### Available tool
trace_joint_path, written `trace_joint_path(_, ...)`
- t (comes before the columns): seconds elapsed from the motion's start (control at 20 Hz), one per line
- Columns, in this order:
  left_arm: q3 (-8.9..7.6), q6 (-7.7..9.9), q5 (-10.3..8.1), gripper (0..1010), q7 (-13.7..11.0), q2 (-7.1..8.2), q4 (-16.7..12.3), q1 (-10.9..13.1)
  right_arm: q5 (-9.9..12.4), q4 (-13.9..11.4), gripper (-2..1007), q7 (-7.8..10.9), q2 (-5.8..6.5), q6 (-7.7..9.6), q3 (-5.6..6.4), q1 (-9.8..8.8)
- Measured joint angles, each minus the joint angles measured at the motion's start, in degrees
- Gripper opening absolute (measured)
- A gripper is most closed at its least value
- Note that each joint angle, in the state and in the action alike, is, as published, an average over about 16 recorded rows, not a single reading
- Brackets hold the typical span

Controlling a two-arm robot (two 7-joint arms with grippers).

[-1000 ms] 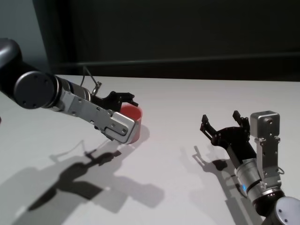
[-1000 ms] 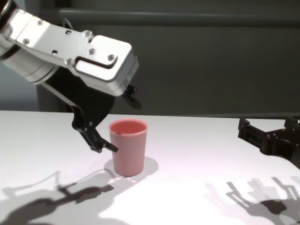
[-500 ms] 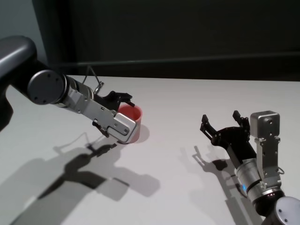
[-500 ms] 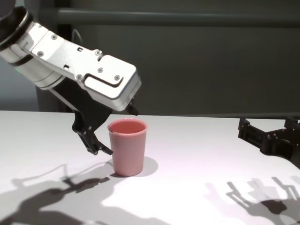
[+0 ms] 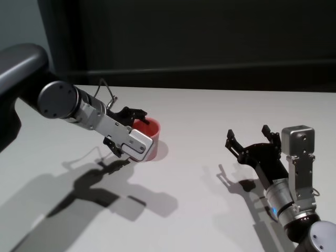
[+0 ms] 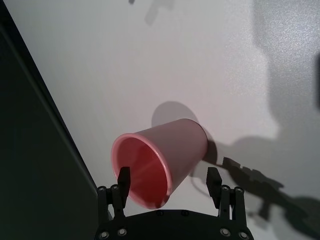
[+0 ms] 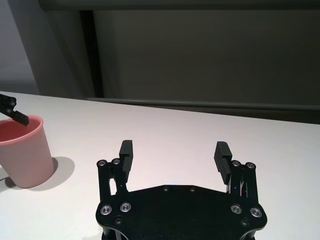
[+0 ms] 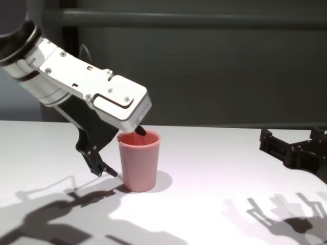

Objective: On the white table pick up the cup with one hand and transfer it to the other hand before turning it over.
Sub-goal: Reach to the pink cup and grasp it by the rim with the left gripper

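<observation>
The pink cup point(image 5: 154, 144) stands upright on the white table point(image 5: 210, 110), left of centre. My left gripper point(image 5: 131, 134) is open and low at the cup. In the chest view, one of its fingertips point(image 8: 141, 131) is at the cup's rim and the other is near the table beside the cup point(image 8: 139, 166). In the left wrist view one finger of the left gripper point(image 6: 168, 181) is over the cup's mouth and the other is outside the cup. I cannot tell whether they touch it. My right gripper point(image 5: 249, 136) is open and empty, above the table to the right; it also shows in the right wrist view point(image 7: 174, 150).
A dark wall runs along the table's far edge point(image 5: 210, 86). Bare tabletop point(image 8: 214, 153) lies between the cup and the right gripper point(image 8: 292, 139). The arms' shadows fall on the near part of the table.
My left gripper has come down and closer, so its open fingers now stand on either side of the cup's wall. The cup and the right arm have not moved.
</observation>
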Motion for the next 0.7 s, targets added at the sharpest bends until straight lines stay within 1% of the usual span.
trace_joint_path(0.4,0.96,0.65,-1.15,989,-0.01,-0.29,0.73,-0.25,0.00,0.00,1002,0.00,0.00,0.00,0.00,0.00)
trace_joint_path(0.7,1.59,0.98,-1.84,920,0.35,-0.44,1.04,-0.44,0.00,0.00,1002,0.00,0.00,0.00,0.00,0.00)
